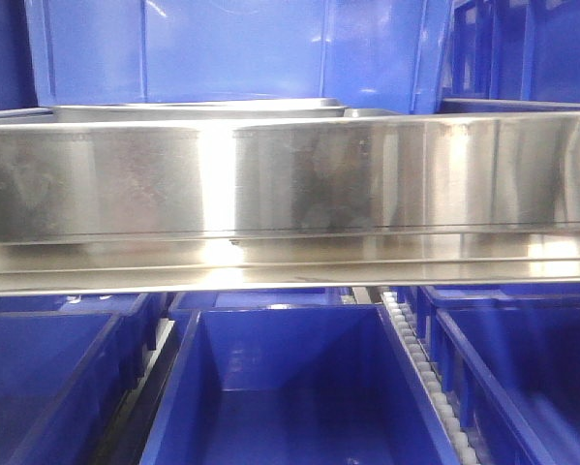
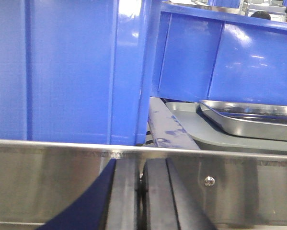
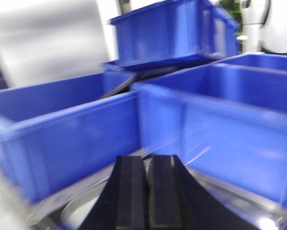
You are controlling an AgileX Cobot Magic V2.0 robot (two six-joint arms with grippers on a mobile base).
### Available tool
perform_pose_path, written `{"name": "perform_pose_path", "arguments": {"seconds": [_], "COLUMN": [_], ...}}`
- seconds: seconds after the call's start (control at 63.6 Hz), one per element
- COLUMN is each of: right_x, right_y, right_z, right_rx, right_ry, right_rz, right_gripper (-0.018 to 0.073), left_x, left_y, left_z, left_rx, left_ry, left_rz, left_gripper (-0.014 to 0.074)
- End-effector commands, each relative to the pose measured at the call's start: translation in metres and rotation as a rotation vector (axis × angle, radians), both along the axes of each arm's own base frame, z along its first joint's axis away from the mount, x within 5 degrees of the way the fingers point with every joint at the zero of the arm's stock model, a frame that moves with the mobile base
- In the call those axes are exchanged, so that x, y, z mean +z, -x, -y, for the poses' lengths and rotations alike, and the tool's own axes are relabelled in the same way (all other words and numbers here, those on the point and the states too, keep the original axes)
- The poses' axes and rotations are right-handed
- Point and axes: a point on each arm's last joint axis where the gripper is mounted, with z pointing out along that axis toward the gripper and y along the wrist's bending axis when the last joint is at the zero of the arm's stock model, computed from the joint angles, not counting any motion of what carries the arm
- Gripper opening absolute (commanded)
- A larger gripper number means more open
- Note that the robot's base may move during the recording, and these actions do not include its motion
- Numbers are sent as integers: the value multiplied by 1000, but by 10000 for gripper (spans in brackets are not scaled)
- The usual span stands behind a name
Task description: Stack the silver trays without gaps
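**Approach stage — no tray in hand**

Left tool [image 2: 142,196] is hanging closed and empty in front of the steel band [image 2: 239,179]; a silver tray [image 2: 251,120] is sitting right of it beside the blue crate [image 2: 66,72]. Right tool [image 3: 145,191] is closed too — blurred. Likely next: opening, then reaching for the rim.

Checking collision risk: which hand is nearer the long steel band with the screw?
Left. The left hand sits right before the steel band; the right hand faces blue crates, band unseen.
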Motion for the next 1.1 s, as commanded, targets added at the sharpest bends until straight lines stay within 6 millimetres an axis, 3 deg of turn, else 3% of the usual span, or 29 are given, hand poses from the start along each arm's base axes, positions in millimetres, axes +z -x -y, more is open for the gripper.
{"name": "perform_pose_path", "arguments": {"seconds": [0.0,0.126,0.283,0.488,0.818,1.085], "right_x": [-10,-42,-81,-127,-155,-186], "right_y": [23,51,85,96,123,117], "right_z": [14,40,81,113,138,139], "right_rx": [70,83,-69,-363,-672,-686], "right_ry": [-63,-104,-109,-28,35,80], "right_rz": [99,161,206,98,215,131], "right_gripper": [-78,-78,-78,-78,-78,-78], "left_x": [3,3,3,3,3,3], "left_y": [1,1,1,1,1,1], "left_z": [0,0,0,0,0,0], "left_rx": [-1,-1,-1,-1,-1,-1], "left_ry": [15,15,15,15,15,15], "left_rz": [26,26,26,26,26,26], "left_gripper": [4,4,4,4,4,4]}}
